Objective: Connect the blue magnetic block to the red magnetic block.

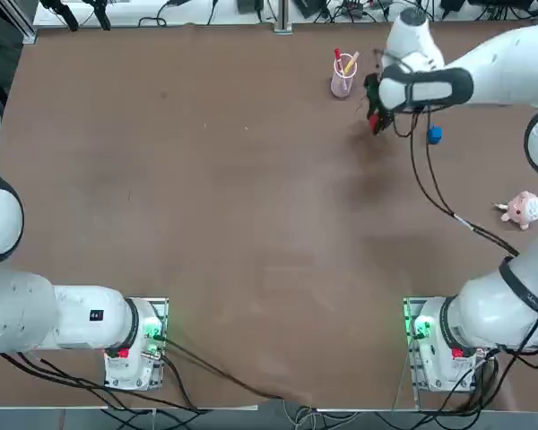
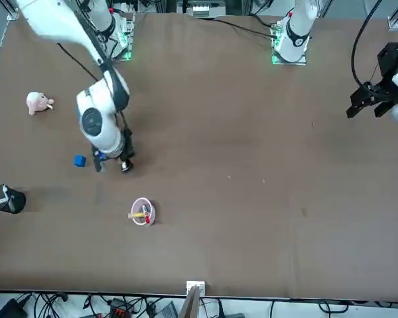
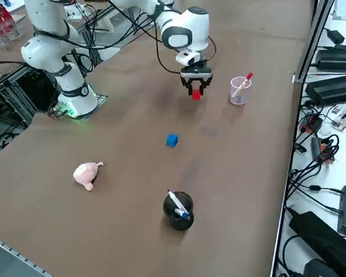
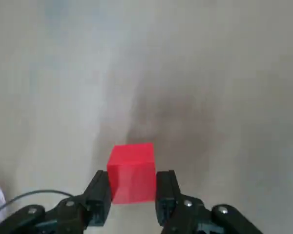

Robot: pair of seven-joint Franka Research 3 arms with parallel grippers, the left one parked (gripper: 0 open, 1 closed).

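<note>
Between the pink cup [image 1: 342, 79] and blue magnetic block [image 1: 434, 134]; right gripper [image 4: 134, 187] aloft, fingers clamped on red magnetic block [image 4: 132, 174], likely to carry it across; blue waits on the table [image 1: 251, 224].

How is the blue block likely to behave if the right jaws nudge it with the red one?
The blue block looks like a rigid cube, so it should keep its shape. Its flat sides suggest it would slide rather than roll. Being so small beside the pink cup, it's probably light and may shift easily as the red block arrives.
</note>
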